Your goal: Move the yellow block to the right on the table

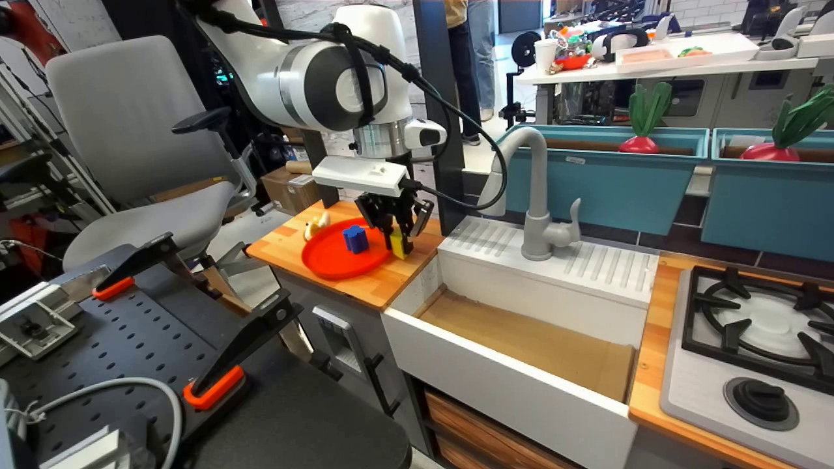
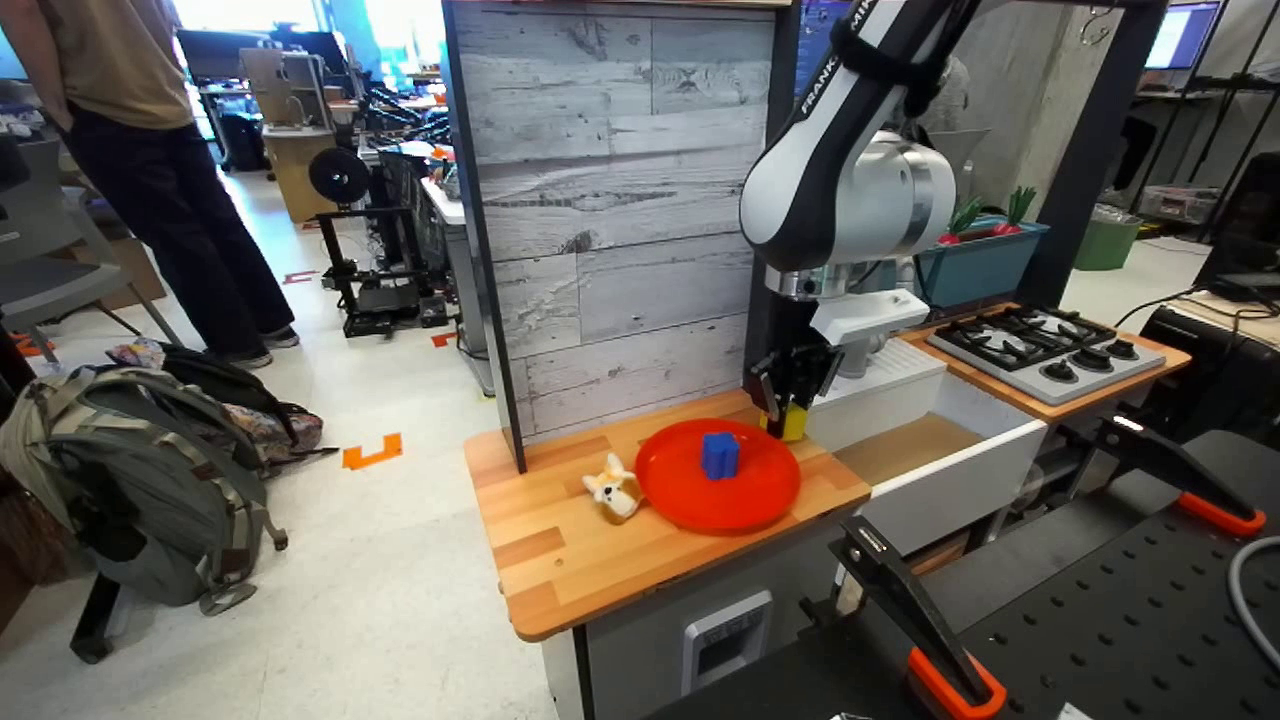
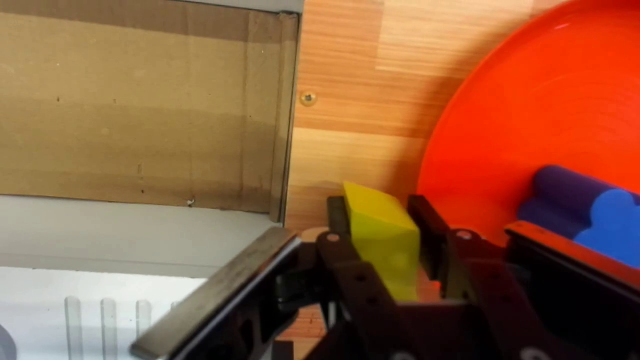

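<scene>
The yellow block is between the fingers of my gripper in both exterior views, at the plate's edge near the sink. It also shows in an exterior view. In the wrist view the yellow block sits skewed between the pads of the gripper. The left pad lies against it and the right pad meets its near corner, but the gripper is opening. The block is at or just above the tan wooden table; I cannot tell whether it touches. Its underside is hidden.
A red-orange plate holds a small blue object, close beside the gripper. A small plush dog lies at the plate's far side. The white sink with a grey faucet adjoins the table. A wooden wall panel stands behind.
</scene>
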You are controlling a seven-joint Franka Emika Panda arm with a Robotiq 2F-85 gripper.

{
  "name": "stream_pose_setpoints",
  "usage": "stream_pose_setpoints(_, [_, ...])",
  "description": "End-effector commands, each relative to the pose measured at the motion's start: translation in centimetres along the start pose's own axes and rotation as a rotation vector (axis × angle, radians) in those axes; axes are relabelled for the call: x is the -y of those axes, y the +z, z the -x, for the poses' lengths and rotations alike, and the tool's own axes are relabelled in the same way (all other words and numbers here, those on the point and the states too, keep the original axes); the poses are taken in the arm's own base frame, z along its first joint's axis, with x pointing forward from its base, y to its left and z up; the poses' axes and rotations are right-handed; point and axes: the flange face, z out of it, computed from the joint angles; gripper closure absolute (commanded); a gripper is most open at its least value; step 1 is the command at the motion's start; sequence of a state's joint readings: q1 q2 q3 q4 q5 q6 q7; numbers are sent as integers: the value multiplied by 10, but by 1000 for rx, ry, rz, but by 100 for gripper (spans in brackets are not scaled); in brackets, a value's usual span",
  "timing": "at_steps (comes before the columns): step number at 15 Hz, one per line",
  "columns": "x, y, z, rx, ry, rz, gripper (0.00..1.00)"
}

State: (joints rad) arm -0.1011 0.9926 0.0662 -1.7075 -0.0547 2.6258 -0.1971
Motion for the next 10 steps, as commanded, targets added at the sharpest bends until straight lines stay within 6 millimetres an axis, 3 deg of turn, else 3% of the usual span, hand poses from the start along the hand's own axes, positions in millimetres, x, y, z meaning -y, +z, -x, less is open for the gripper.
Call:
stream_pose_setpoints(1, [0, 4, -12, 10, 2, 16, 31])
stream_pose_setpoints(5, [4, 5, -10, 11, 3, 27, 1])
stream_pose_setpoints(10, [15, -4, -6, -3, -3, 22, 0])
